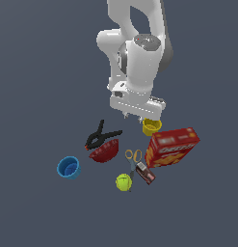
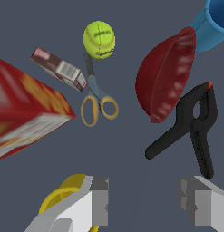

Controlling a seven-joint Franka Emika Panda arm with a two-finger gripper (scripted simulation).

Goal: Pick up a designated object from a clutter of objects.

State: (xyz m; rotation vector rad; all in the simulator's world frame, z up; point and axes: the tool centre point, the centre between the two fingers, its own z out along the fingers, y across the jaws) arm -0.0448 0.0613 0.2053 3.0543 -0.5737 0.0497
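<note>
The yellow cup (image 1: pixel 152 127) stands upright at the far edge of the clutter, next to the red cracker box (image 1: pixel 172 147). My gripper (image 1: pixel 135 117) hangs open just above the floor, beside the cup on the exterior view's left. In the wrist view the cup (image 2: pixel 55 198) shows behind one finger (image 2: pixel 99 201), outside the gap of the gripper (image 2: pixel 147 200). Nothing lies between the fingers.
A black clamp (image 1: pixel 101 134) leans on a dark red bowl (image 1: pixel 104 152). A blue cup (image 1: pixel 69 168) lies on its side at the exterior view's left. Scissors (image 1: pixel 132 161), a small brown box (image 1: pixel 145 172) and a tennis ball (image 1: pixel 123 182) lie nearer the camera.
</note>
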